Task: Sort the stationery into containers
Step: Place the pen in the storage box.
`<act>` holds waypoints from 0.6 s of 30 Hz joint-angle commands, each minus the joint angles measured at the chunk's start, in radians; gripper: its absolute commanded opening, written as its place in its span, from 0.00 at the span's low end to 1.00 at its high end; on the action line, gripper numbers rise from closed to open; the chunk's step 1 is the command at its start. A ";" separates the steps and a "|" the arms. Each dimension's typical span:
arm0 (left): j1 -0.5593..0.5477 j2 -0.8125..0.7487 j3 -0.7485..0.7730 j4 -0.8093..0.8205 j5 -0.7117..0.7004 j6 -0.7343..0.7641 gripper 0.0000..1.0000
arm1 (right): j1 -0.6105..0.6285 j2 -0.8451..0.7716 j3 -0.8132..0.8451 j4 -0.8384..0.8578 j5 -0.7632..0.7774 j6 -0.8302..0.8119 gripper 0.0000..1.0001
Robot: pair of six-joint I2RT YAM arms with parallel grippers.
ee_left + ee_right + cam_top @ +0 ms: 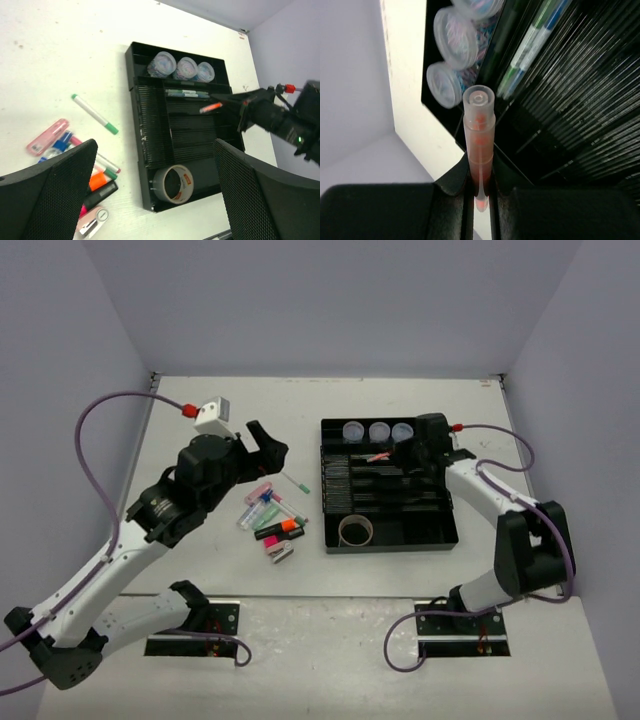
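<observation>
The black organiser tray (pixel 327 490) lies right of centre. Three clear tubs (pixel 379 431) sit in its far section and a tape roll (pixel 356 531) in its near left corner. My right gripper (pixel 405 455) is shut on a thin red pen (pixel 378 455) and holds it above the far slots. In the right wrist view the pen (pixel 479 130) sticks out of the gripper (pixel 480 195) towards the tubs (pixel 455 40). My left gripper (pixel 265 445) is open and empty, above the table left of the tray; its fingers (pixel 55 195) frame the tape roll (pixel 173 184).
Loose items lie left of the tray: a green-capped pen (pixel 295 483), a blue-capped bottle (pixel 250 515), an orange highlighter (pixel 288 527) and a pink highlighter (pixel 47 137). Green and blue pens (pixel 530 50) lie in a far slot. Walls close the table's left, far and right sides.
</observation>
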 commanded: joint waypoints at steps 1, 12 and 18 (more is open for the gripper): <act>0.000 -0.101 -0.023 -0.160 -0.086 -0.015 1.00 | -0.027 0.149 0.202 -0.297 0.102 0.195 0.00; 0.000 -0.231 -0.066 -0.249 -0.070 0.016 1.00 | -0.037 0.330 0.302 -0.368 0.126 0.306 0.00; -0.001 -0.221 -0.144 -0.169 0.026 0.043 1.00 | -0.040 0.361 0.343 -0.365 0.139 0.315 0.04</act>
